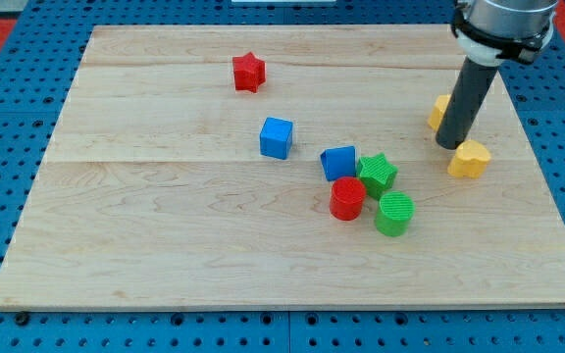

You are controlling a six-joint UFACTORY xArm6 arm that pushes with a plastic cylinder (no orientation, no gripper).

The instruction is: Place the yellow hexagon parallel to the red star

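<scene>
The red star [248,72] lies near the view's top, left of centre. A yellow block [438,111], the hexagon, sits at the view's right and is mostly hidden behind my rod. My tip [450,145] rests on the board just below and right of that block, touching or almost touching it. A second yellow block, heart shaped [469,158], lies right beside my tip on its lower right.
A blue cube [277,137] sits mid-board. A cluster stands right of centre: a blue block [338,162], a green star [377,173], a red cylinder [347,199] and a green cylinder [394,213]. The wooden board's right edge [547,176] is close to my tip.
</scene>
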